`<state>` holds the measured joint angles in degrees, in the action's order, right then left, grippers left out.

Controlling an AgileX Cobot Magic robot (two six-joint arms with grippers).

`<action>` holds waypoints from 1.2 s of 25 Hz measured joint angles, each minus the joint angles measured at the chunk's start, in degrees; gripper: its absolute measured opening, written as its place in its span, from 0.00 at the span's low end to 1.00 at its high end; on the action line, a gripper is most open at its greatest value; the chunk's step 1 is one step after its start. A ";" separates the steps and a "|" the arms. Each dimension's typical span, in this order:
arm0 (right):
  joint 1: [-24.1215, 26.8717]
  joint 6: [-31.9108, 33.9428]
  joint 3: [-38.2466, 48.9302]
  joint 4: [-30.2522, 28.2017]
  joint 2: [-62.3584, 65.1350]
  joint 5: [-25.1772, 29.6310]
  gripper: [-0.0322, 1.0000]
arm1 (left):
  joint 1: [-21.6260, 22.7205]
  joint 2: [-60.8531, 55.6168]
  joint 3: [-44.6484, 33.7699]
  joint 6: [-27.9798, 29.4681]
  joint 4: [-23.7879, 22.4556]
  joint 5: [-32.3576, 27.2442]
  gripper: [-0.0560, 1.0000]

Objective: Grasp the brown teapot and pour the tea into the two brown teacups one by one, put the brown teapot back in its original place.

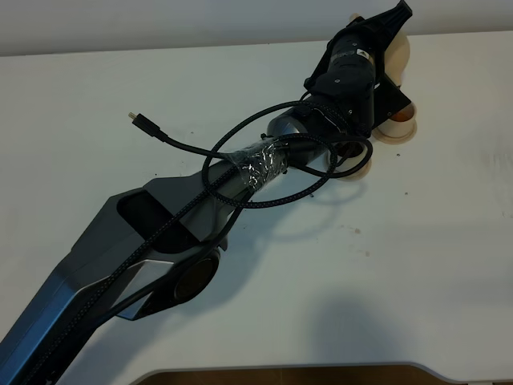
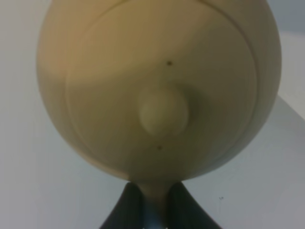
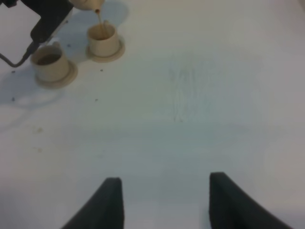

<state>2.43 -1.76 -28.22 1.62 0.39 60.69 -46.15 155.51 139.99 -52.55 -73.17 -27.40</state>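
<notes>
The left gripper (image 2: 151, 205) has its jaws closed tight on the loop handle of the squat, round, pale tan ceramic teapot (image 2: 157, 86), which is lifted off the white worktop (image 1: 385, 265) at its far right and tipped over the cups. A thin stream of tea (image 3: 99, 19) runs from the spout into one small, pale tan, cylindrical ceramic teacup (image 3: 103, 38) standing on its round saucer. The second matching teacup (image 3: 49, 65) stands just beside it on its own saucer and already looks dark inside, so this seems to be the second pour. To do it well, the tilt should be held shallow and steady with the spout right above the cup's mouth, then eased back upright before the tea reaches the rim, so no drip lands on the saucer. The knobbed lid is unsecured and could slip if the pot tips further. The right gripper (image 3: 162, 200) hangs well apart over bare worktop, jaws about half open and holding nothing
</notes>
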 joint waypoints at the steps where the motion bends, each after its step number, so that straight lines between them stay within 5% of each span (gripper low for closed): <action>1: 0.00 0.00 0.00 0.00 0.00 0.00 0.45 | 0.00 0.00 0.00 -0.04 0.00 0.00 0.17; 30: 0.00 0.00 0.00 0.00 0.00 0.00 0.45 | 0.00 1.30 -0.06 -3.09 -1.74 2.87 0.17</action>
<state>2.43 -1.76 -28.22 1.62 0.39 60.69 -46.15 156.81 139.93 -55.64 -74.91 -24.53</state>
